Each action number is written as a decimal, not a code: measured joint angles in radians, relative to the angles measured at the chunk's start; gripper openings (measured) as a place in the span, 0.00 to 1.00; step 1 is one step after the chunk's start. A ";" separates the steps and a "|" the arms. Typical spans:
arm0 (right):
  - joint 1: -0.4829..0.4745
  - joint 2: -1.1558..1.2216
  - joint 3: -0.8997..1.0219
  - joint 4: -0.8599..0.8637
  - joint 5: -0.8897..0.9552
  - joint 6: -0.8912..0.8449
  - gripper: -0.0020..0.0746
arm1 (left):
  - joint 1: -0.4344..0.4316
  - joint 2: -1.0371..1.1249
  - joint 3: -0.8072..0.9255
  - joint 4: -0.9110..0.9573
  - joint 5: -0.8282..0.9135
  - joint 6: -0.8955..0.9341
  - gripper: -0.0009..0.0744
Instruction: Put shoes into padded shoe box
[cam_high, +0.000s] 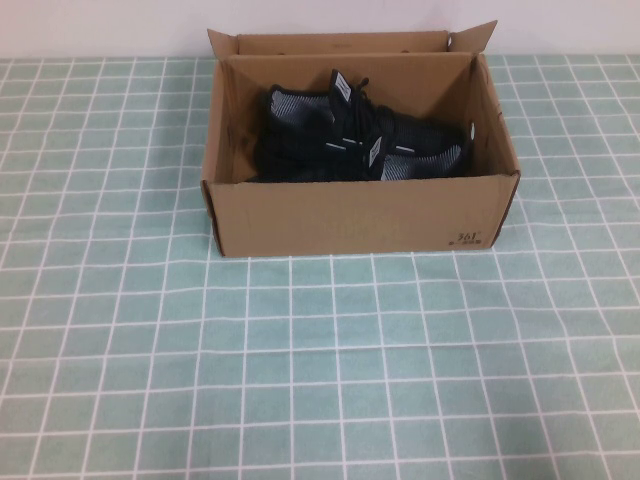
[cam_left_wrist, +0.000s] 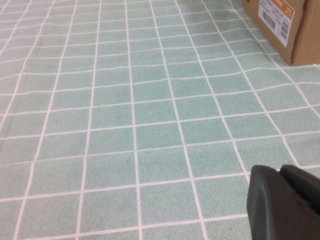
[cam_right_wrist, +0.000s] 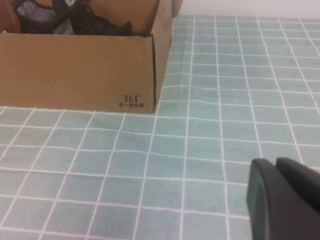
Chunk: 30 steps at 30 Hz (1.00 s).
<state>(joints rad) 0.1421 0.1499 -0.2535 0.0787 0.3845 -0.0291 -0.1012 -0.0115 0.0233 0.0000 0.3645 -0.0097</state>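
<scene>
The brown cardboard shoe box (cam_high: 360, 215) stands at the back middle of the table with its flaps upright. Both black knit sneakers (cam_high: 350, 140) lie inside it, side by side. The right wrist view shows the box (cam_right_wrist: 75, 75), its "361" mark (cam_right_wrist: 131, 99) and the shoes (cam_right_wrist: 75, 17) in it. The left wrist view shows only a box corner (cam_left_wrist: 282, 25) with a barcode label. My left gripper (cam_left_wrist: 280, 170) is shut and empty over the tablecloth, well away from the box. My right gripper (cam_right_wrist: 275, 162) is shut and empty, off the box's marked corner. Neither arm shows in the high view.
A green cloth with a white grid (cam_high: 320, 370) covers the whole table. A pale wall (cam_high: 100, 25) runs behind the box.
</scene>
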 joint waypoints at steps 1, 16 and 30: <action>0.000 0.000 0.000 0.000 0.000 0.000 0.02 | 0.000 0.000 0.000 0.000 0.000 0.000 0.01; -0.113 -0.133 0.000 -0.144 0.004 -0.002 0.02 | 0.000 0.000 0.000 0.000 0.000 0.000 0.01; -0.136 -0.187 0.218 -0.291 -0.180 0.163 0.02 | 0.000 0.000 0.000 0.000 0.000 0.000 0.01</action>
<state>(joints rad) 0.0061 -0.0368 -0.0360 -0.2127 0.2049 0.1342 -0.1012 -0.0115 0.0233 0.0000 0.3645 -0.0097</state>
